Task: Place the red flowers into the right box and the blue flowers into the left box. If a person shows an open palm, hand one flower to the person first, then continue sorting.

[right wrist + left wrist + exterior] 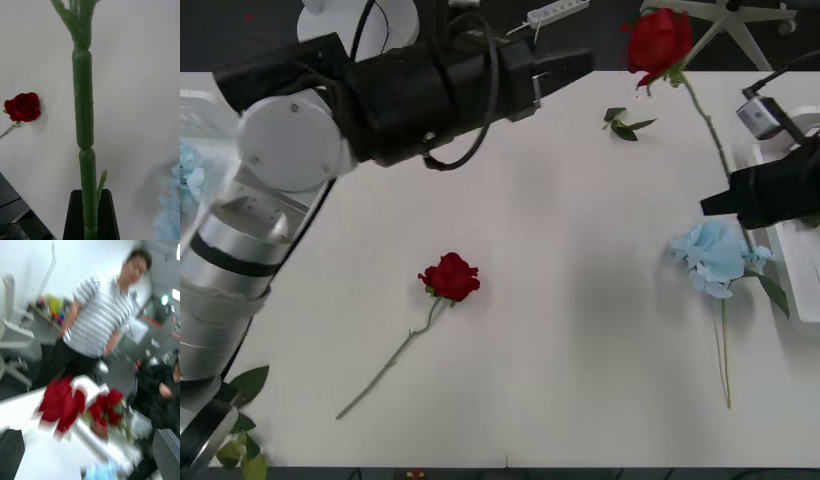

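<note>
My right end effector (pixel 90 213) is clamped on a green stem — the black fingers (pixel 107 215) sit tight against it on both sides in the right wrist view. From the front, that arm is at the right edge of the worktop (pixel 580 300), and the held red rose (pixel 658 42) is lifted above the far right of the surface, bloom tilted toward the back edge, its stem running down to the end effector (pixel 750 200).

Just beside that end effector lies a blue flower (pixel 710 255), flat on the worktop, stem pointing toward the near edge. The right box (pixel 800 290) shows as a white rim at the right edge, touching or just beside the blue flower's leaf — cannot tell which.

A second red rose (pixel 450 276) lies near the middle of the worktop, well apart from both arms, stem trailing to the near left. A small green leaf sprig (pixel 625 124) lies at the far side.

My left arm reaches across the far left, its end effector (pixel 565 68) held above the worktop, fingers (pixel 11 450) apart at the two corners of the left wrist view, nothing between them. That view looks at a blurred heap of red roses (pixel 62 405) in a white tray, with a person in a striped shirt (pixel 97 315) standing behind. Another blue cluster (pixel 190 170) shows at the left edge.
</note>
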### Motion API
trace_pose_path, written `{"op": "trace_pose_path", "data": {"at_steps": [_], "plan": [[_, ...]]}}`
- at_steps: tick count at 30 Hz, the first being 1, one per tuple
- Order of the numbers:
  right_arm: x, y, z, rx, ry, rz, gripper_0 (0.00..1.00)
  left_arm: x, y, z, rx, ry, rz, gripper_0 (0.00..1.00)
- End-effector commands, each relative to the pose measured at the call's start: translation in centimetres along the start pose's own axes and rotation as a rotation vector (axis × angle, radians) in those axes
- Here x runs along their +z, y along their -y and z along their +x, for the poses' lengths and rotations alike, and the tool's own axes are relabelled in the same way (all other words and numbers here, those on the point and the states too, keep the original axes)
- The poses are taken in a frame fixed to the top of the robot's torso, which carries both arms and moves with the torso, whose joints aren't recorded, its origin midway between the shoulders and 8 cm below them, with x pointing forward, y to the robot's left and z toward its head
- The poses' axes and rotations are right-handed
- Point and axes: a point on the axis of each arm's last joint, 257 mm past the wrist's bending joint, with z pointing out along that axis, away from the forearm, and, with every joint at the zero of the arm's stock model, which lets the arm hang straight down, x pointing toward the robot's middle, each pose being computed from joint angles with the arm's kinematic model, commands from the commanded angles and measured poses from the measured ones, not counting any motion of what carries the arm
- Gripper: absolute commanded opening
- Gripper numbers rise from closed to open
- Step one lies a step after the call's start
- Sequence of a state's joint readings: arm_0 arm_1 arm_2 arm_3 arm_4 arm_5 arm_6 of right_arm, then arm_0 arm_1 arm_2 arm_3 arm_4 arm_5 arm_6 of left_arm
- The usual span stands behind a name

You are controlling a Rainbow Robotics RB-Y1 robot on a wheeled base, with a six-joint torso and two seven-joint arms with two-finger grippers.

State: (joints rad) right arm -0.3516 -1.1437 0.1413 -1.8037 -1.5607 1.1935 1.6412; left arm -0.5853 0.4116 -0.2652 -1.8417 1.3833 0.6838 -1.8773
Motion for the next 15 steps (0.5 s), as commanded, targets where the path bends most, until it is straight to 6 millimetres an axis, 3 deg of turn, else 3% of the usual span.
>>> {"op": "trace_pose_path", "data": {"at_steps": [1, 5, 8, 14, 15], "plan": [[-6.4, 7.0, -2.0, 0.005, 0.002, 0.217, 0.0, -6.9, -2.2, -3.7, 0.011, -0.123, -0.015, 1.0], [-10.2, 11.6, -1.2, 0.058, -0.019, 0.326, 0.0, -13.9, -4.5, -2.4, -0.024, -0.267, -0.052, 1.0], [-12.4, 14.1, -0.6, 0.088, -0.029, 0.387, 0.0, -17.9, -4.8, -0.6, -0.062, -0.346, -0.057, 1.0], [-15.5, 19.2, 2.9, 0.142, -0.086, 0.503, 0.0, -25.2, -4.0, 5.3, -0.148, -0.535, -0.073, 1.0], [-16.0, 20.6, 4.1, 0.126, -0.115, 0.538, 0.0, -27.1, -3.9, 7.2, -0.154, -0.596, -0.1, 1.0]]}}
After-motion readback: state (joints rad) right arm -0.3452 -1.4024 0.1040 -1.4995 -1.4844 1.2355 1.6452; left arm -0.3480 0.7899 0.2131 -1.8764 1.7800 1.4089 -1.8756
